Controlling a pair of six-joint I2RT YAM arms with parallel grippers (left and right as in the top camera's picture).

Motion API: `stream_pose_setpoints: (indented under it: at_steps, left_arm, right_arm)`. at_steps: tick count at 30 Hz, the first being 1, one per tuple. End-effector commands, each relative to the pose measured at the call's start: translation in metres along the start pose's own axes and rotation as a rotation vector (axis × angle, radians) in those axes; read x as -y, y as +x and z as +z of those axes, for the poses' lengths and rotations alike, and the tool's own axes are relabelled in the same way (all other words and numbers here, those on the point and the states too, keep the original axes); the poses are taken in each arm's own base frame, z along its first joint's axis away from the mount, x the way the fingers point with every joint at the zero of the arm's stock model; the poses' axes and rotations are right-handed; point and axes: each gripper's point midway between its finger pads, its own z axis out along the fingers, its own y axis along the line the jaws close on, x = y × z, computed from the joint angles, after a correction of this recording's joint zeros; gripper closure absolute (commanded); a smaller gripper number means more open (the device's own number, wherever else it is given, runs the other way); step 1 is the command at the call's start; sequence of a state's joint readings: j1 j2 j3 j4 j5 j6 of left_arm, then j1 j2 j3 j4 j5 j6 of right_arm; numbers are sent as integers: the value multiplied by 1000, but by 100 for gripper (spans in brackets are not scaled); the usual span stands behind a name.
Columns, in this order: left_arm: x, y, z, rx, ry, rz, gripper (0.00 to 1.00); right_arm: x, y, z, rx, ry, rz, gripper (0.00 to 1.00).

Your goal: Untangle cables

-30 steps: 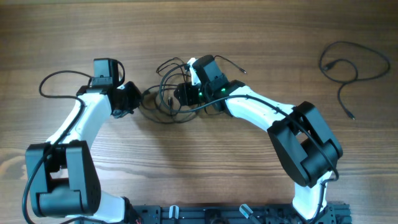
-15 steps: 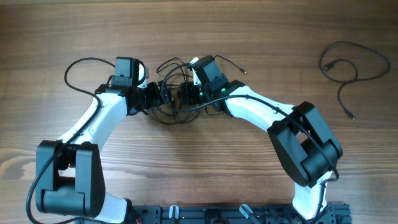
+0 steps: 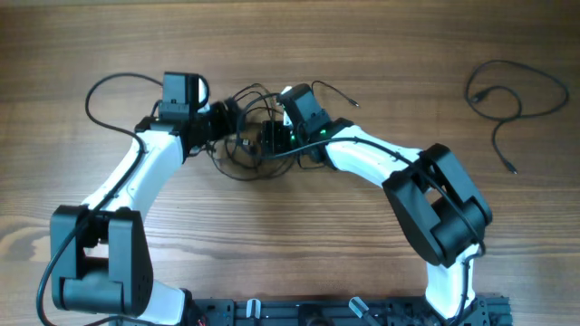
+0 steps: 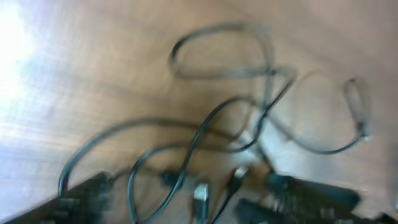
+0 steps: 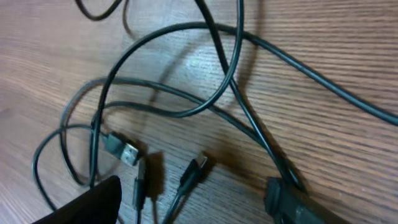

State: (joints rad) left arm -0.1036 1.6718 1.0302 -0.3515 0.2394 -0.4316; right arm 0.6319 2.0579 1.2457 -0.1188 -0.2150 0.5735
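Overhead shows cables (image 3: 243, 149) tangled on the wooden table (image 3: 381, 54).

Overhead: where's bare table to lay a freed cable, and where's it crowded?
Bare table in the near middle, bordered by the left arm and right arm; also the far strip between the tangle and the loose cable at right. Crowded: the tangle itself, where both arms meet.

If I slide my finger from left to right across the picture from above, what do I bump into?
Left arm → tangle of cables → right arm → loose cable lying by itself at the far right.
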Motion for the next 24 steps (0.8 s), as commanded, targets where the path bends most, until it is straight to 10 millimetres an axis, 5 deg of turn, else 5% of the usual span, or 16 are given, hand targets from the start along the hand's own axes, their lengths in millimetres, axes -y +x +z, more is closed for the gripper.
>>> stream_pose_setpoints:
  at_steps: [1,6,15,17,18,24]
  left_arm:
    - [9,-5,1,5,30,5,42]
    - [5,20,31,-86,3,25,49]
    - [-7,43,64,-160,-30,26,67]
    - [-11,44,66,-162,-48,25,81]
    - [-13,44,67,-161,-57,25,96]
    - [13,25,40,-117,57,26,96]
  right_arm:
    - [21,8,7,-12,75,54,24]
    - [22,8,7,-14,77,55,26]
    - [22,8,7,-15,75,56,48]
    - [22,9,7,-16,74,55,49]
    - [20,9,7,-21,64,55,49]
    - [13,11,8,-37,26,44,53]
